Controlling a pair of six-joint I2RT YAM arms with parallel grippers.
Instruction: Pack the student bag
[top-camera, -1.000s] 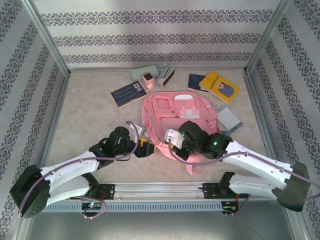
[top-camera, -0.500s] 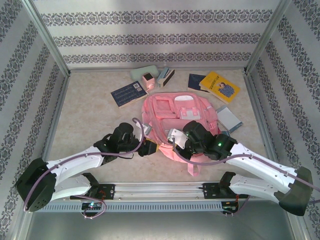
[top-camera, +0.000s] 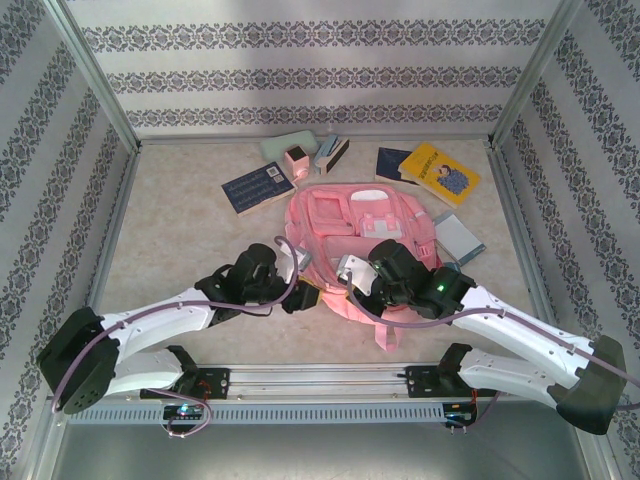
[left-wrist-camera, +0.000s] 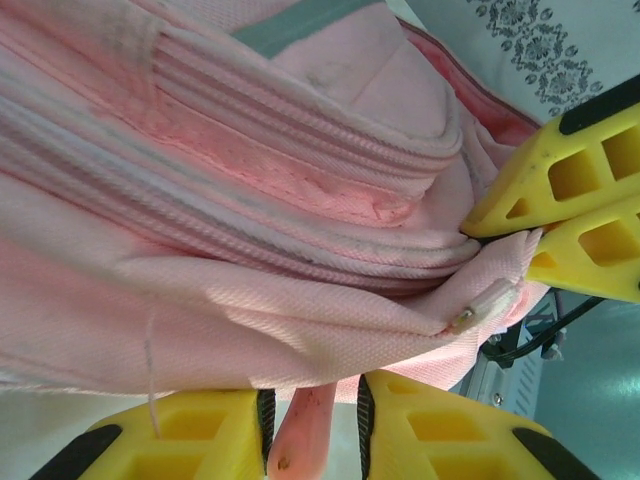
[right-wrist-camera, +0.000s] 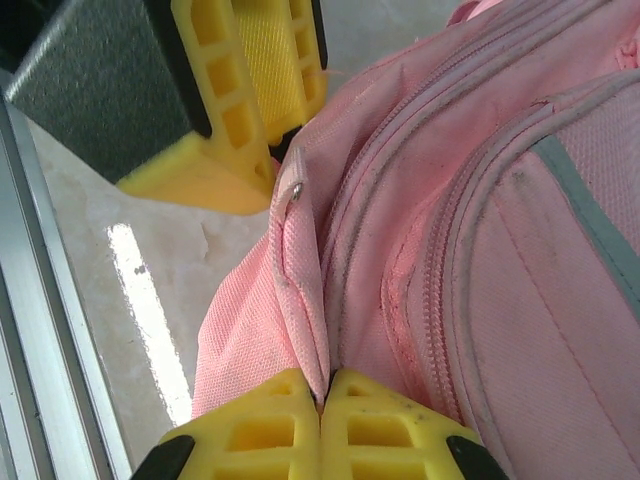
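Note:
The student bag, a big pink backpack, lies flat mid-table with its front pockets up. My left gripper is at its near left corner. In the left wrist view the yellow fingers stand narrow round a pink zipper pull tab, with bag fabric draped above them. My right gripper is on the bag's near edge. Its fingers are shut on a thin fold of pink fabric beside a zipper line. Each wrist view shows the other gripper's yellow fingers close by.
Behind the bag lie a dark blue book, a green pouch, a small pink box, a black and white item, a dark book and a yellow book. A grey notebook rests at the bag's right. Patterned walls enclose the table.
My left arm has moved right up to the bag's near left corner, and its jaws have narrowed round the pull tab. The right gripper has stayed shut on the fabric, shifting slightly.

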